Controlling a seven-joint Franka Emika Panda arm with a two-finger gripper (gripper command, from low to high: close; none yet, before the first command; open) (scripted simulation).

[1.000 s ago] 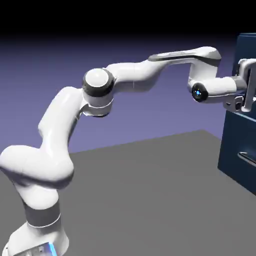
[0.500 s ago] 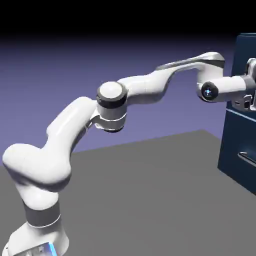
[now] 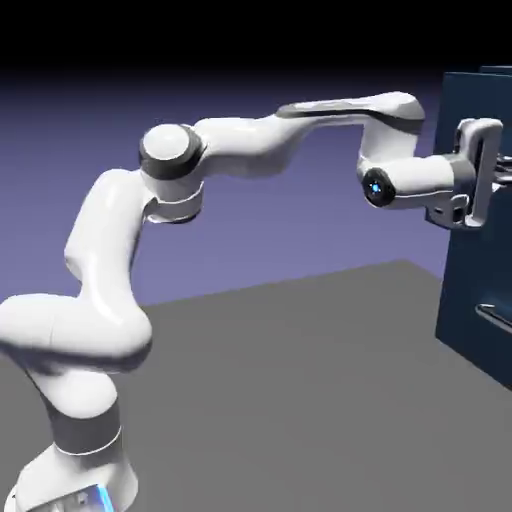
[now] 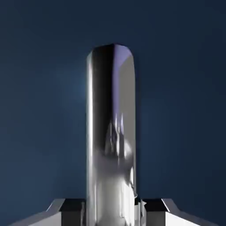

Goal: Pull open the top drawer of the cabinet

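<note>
White robot arm (image 3: 245,145) at left, reaching right; its gripper (image 4: 113,214) is closed around the silvery bar handle (image 4: 110,132) of the top drawer (image 3: 460,110), high on the navy cabinet (image 3: 470,290). The drawer stands partly out; more pulling likely remains.

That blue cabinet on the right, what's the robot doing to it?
A white robot arm has its tool closed on the slim silvery handle of the cabinet's top drawer. The top panel stands out from the cabinet, so the drawer looks partly pulled open. Another handle shows lower down, with nothing touching it.
</note>
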